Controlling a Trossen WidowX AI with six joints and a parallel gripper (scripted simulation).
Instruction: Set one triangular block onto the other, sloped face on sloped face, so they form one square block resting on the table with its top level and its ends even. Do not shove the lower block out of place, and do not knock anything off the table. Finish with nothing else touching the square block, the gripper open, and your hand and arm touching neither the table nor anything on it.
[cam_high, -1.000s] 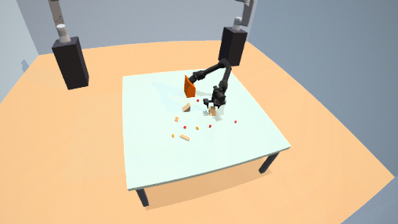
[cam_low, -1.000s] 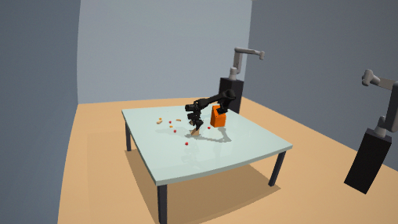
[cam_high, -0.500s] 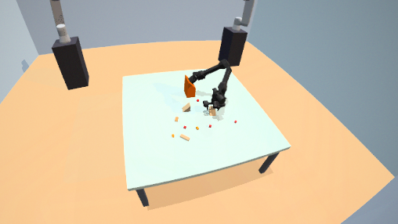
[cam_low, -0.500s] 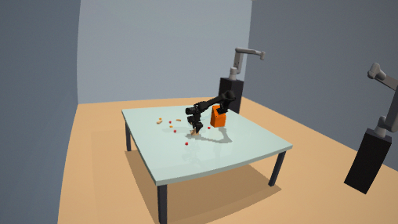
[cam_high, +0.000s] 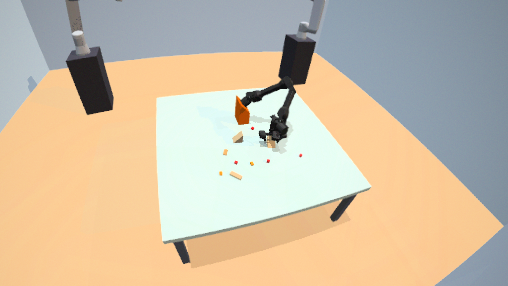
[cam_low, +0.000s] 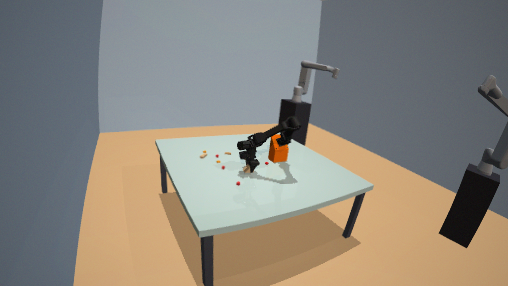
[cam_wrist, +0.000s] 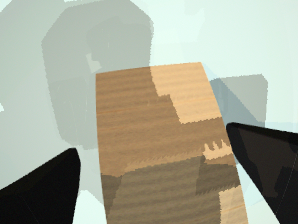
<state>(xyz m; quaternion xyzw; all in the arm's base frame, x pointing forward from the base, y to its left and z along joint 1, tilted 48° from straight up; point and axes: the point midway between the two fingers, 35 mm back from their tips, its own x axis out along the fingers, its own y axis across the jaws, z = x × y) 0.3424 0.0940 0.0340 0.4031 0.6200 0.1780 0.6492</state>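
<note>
One triangular wooden block (cam_high: 271, 143) (cam_low: 247, 170) (cam_wrist: 145, 120) lies on the table under my hand. My gripper (cam_high: 269, 137) (cam_wrist: 154, 144) is open, with one finger on each side of this block. In the wrist view a gap shows at the left finger, while the right fingertip is very near or at the block's right edge; contact cannot be told. The other triangular block (cam_high: 237, 136) lies apart, to the left of my hand in the top view. It is hidden or not clear in the exterior view.
An orange upright object (cam_high: 242, 111) (cam_low: 278, 151) stands behind the blocks, near the arm's base. A wooden strip (cam_high: 236, 175), small red pieces (cam_high: 268, 161) (cam_low: 238, 183) and small orange pieces (cam_high: 252, 163) lie on the table (cam_high: 200, 210). One red piece (cam_high: 252, 128) lies between the orange object and my hand.
</note>
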